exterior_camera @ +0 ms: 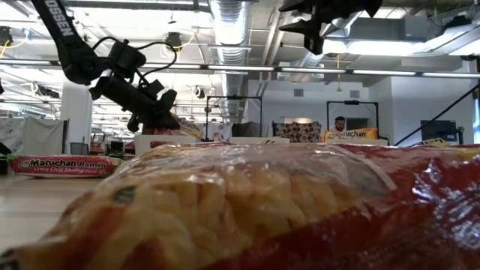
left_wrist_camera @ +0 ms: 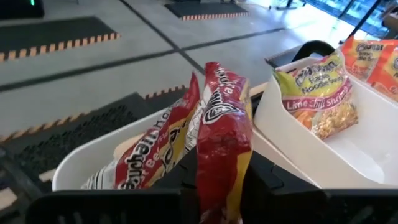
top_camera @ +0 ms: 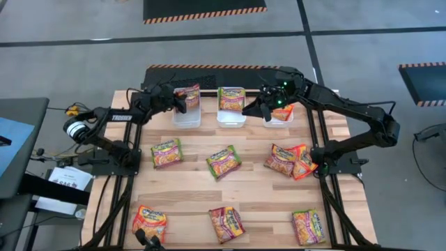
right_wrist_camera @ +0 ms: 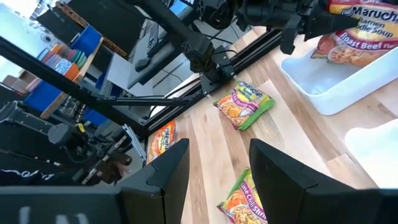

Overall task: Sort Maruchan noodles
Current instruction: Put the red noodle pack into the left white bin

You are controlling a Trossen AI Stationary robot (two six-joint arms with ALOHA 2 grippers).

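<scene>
My left gripper [top_camera: 180, 102] is shut on a red-edged Maruchan packet [left_wrist_camera: 224, 143] over the left white bin [top_camera: 187, 117]. A second red packet [left_wrist_camera: 155, 152] leans inside that bin. The middle bin [top_camera: 231, 117] holds a green-edged lime packet [left_wrist_camera: 317, 93], and the right bin [top_camera: 280, 118] holds orange packets [left_wrist_camera: 373, 56]. My right gripper [top_camera: 263, 109] hangs open above the gap between the middle and right bins, touching nothing. Several more packets lie flat on the wooden table [top_camera: 258, 192]. My left gripper pinches the red packet between its two fingers, by the packet's end [left_wrist_camera: 219, 193] nearest the wrist. The packet stands edge-on out of the fingers and is lifted clear of the table, with its free end [right_wrist_camera: 357, 31] over the left bin.
Green packets [top_camera: 166, 153] [top_camera: 224, 162] lie mid-table, and a red and orange pair [top_camera: 291, 160] lies to the right. Near the front edge are an orange packet [top_camera: 150, 223], a red one [top_camera: 227, 224] and a green one [top_camera: 309, 226]. A packet [exterior_camera: 262, 202] fills the low view.
</scene>
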